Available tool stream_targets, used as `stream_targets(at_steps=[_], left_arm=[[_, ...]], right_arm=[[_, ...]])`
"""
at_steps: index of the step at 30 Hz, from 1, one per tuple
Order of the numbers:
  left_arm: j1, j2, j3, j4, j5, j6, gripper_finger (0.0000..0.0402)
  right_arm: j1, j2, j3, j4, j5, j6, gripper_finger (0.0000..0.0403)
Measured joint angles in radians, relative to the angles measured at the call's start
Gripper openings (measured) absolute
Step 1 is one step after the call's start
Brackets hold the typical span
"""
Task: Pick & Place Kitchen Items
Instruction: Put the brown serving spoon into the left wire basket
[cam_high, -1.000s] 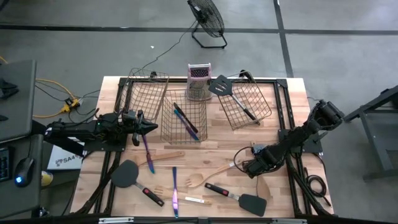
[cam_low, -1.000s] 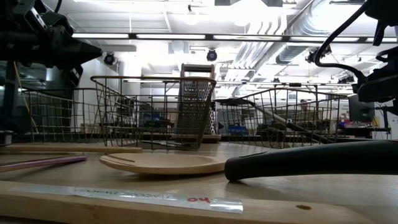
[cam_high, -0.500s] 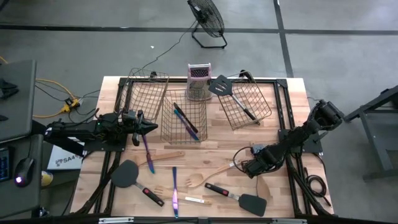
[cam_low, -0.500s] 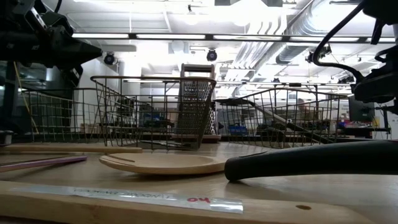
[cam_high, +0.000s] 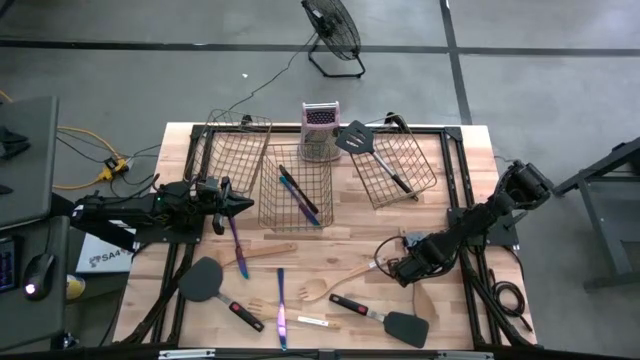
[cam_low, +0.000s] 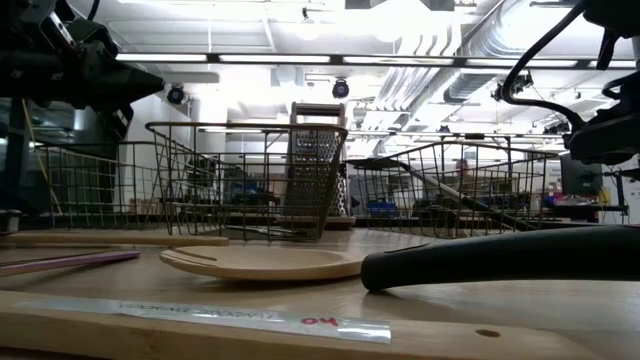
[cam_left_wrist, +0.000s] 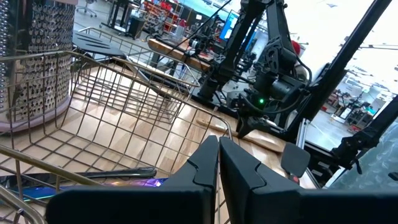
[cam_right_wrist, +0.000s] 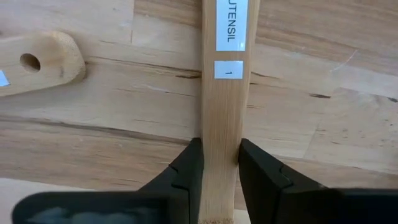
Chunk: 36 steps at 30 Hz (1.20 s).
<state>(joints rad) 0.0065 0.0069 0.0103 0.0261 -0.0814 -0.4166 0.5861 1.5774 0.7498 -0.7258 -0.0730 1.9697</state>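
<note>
My right gripper (cam_high: 396, 268) points down at the table's right, shut on a pale wooden spoon (cam_high: 345, 279) that lies flat with its bowl toward the table's near edge. Beside it lies another wooden handle end with a hole (cam_right_wrist: 38, 62). My left gripper (cam_high: 236, 205) waits level and shut at the table's left, by the middle basket (cam_high: 297, 190); its fingers (cam_left_wrist: 219, 163) touch nothing. Black spatulas (cam_high: 208, 281) (cam_high: 388, 319), purple cutlery (cam_high: 281, 305) (cam_high: 237, 240) and a wooden spatula (cam_high: 265, 253) lie flat on the table. My right gripper pinches the wooden spoon's handle (cam_right_wrist: 221, 155) between its two fingers (cam_right_wrist: 186, 171), well away from the handle's free end. The fingers come from above, pointing down, and lie across the handle on its two long sides. The spoon lies flat on the table.
Three wire baskets stand along the far side: left (cam_high: 235, 150), middle with purple cutlery (cam_high: 300, 195) in it, right (cam_high: 400, 165) with a black spatula (cam_high: 357, 139). A metal grater (cam_high: 320, 130) stands between them. Bare wood shows near the table's centre (cam_high: 340, 235).
</note>
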Motion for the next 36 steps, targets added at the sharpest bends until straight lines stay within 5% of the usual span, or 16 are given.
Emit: stream_targets(at_steps=[17, 36], left_arm=[[0.0, 0.0, 0.0, 0.0, 0.0, 0.0, 0.0015], [0.0, 0.0, 0.0, 0.0, 0.0, 0.0, 0.0015]], right_arm=[[0.03, -0.137, -0.005, -0.025, 0.057, -0.064, 0.0078], [0.082, -0.438, -0.002, -0.029, 0.324, -0.26, 0.0077]])
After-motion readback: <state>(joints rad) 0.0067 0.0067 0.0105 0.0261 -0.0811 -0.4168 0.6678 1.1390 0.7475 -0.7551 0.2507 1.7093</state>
